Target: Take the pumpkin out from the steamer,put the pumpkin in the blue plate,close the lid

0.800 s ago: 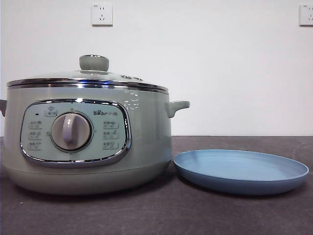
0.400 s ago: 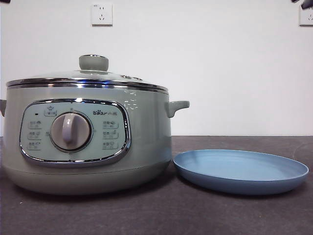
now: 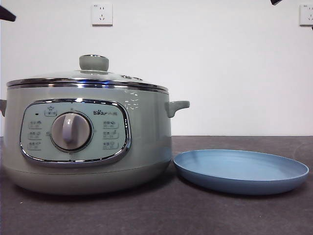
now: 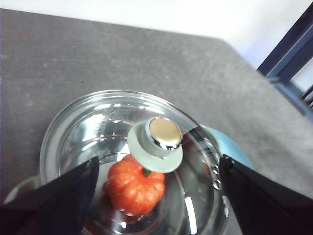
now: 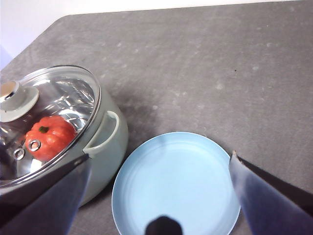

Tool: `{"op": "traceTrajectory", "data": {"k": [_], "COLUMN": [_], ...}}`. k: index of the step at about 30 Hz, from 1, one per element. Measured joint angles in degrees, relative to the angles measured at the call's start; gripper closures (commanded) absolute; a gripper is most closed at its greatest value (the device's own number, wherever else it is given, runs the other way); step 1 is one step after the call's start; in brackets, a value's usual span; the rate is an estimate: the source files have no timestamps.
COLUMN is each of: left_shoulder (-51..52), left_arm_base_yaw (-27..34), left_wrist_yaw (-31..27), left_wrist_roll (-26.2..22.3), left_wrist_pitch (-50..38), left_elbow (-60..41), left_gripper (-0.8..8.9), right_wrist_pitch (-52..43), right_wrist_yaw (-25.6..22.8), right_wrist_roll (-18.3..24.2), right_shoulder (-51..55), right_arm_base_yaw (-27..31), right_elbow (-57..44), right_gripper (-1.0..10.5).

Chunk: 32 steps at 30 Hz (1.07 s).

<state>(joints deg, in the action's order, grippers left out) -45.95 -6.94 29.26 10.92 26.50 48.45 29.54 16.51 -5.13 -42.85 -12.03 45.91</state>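
The steamer (image 3: 88, 147) stands on the left of the table with the glass lid (image 3: 88, 78) shut on it. The pumpkin (image 4: 134, 188) lies inside and shows through the glass, also in the right wrist view (image 5: 49, 134). The blue plate (image 3: 240, 171) lies empty to the steamer's right. My left gripper (image 4: 159, 163) is open, high above the lid's knob (image 4: 164, 134). My right gripper (image 5: 158, 157) is open, high above the blue plate (image 5: 176, 196). In the front view only a black tip shows at the top left corner (image 3: 6, 13) and at the top right corner (image 3: 276, 2).
The dark grey table (image 3: 156, 215) runs in front of the steamer and the plate. A white wall with two sockets (image 3: 101, 13) stands behind. The steamer's side handle (image 3: 177, 105) points toward the plate. A dark blue frame (image 4: 288, 49) stands past the table's edge.
Black arm tips have come into the front view's top corners; the one at the top left has grown larger. The steamer, lid and plate have not moved.
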Motion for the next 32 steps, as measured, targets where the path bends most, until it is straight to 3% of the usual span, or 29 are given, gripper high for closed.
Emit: {"op": "traceTrajectory", "data": {"k": [7,15,32], "left_shoulder": [-11.1,-22.3,-32.5], "left_arm_base_yaw": [-8.4,-17.3,-19.5], "left_wrist_yaw": [-10.6,-19.3,-20.3], "left_wrist_roll": [-6.3,-10.1,-12.0], "left_wrist_pitch": [7.3,7.8,8.4], "left_elbow": [11.9,19.3,19.6], "left_gripper": [4.05,4.05,4.06], "right_wrist_pitch": [0.0,0.0,0.0], "right_wrist_yaw": [0.0,0.0,0.0], "right_wrist_roll": [0.0,0.0,0.0], "right_shoulder": [0.0,0.0,0.0], "right_arm_base_yaw": [0.0,0.0,0.0], "right_elbow": [0.0,0.0,0.0], "right_gripper": [4.7,4.7,4.7]}}
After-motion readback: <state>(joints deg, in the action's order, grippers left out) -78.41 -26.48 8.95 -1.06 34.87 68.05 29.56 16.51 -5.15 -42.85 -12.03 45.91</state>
